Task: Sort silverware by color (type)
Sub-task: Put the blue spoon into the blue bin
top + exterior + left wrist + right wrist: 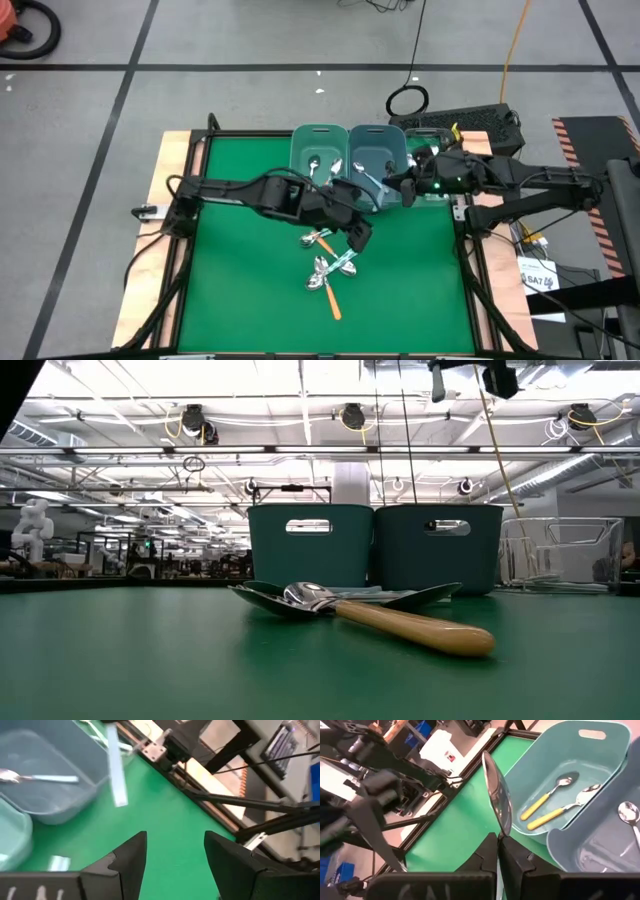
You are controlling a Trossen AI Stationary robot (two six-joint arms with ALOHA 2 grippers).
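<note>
The left gripper (357, 232) hangs over the green counter (240, 290) just beside the loose spoons (328, 268), its jaws spread and empty. Behind them stand two bins side by side: the left bin (318, 152) holds two orange-handled spoons (554, 805), the right bin (377, 150) at least one blue-handled spoon (37, 777). Over the right bin, the right gripper (498, 851) has its jaws pressed together, pinching a spoon (497, 795) bowl-up.
</note>
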